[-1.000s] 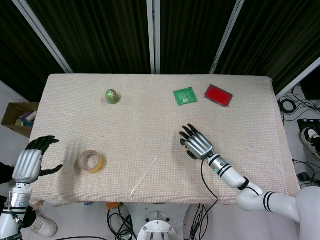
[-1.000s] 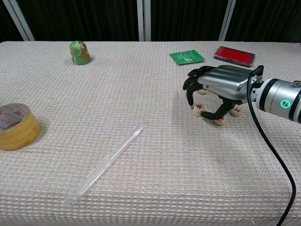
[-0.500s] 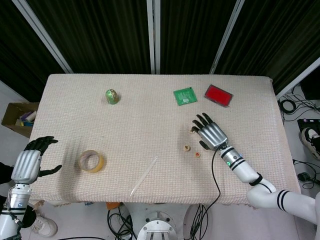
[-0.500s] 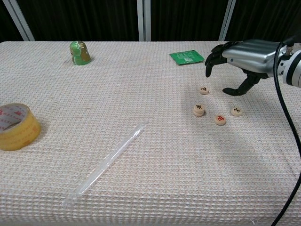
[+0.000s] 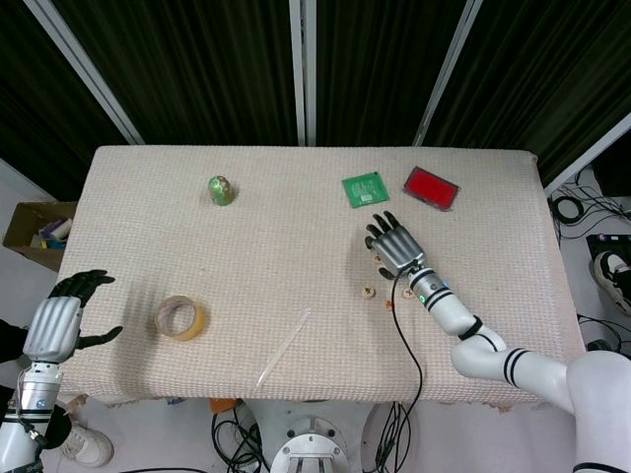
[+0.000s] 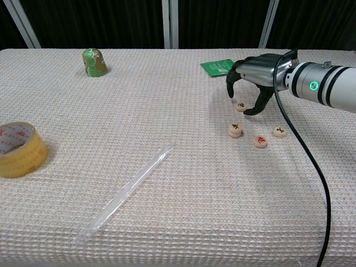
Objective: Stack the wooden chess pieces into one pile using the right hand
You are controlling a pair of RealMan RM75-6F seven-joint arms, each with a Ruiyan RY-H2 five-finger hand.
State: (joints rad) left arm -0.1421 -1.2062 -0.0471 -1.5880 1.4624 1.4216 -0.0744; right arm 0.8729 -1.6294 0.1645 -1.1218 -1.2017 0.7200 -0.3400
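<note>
Covering most of the chest view and about half of the head view was the table under its pale woven cloth. Next in size was the right arm, which reached in from the lower right and ended in the right hand, arched just over the farthest wooden chess piece. Its fingers were curled downward and spread apart around that disc, thumb on the near side, with nothing visibly gripped; whether a fingertip touched the piece could not be told. The left hand sat off the table's left edge, fingers loosely apart and holding nothing.

A roll of yellow tape lay flat near the left side of the cloth. A long clear plastic tube lay diagonally toward the front middle. A red flat case and a green packet lay near the far edge, just beside each other, and a small green figure stood upright at the far left.

Smallest were the remaining pieces: a two-high stack nearer the front, a disc with a red mark, and a disc with a dark mark, all lying separately near one another.
</note>
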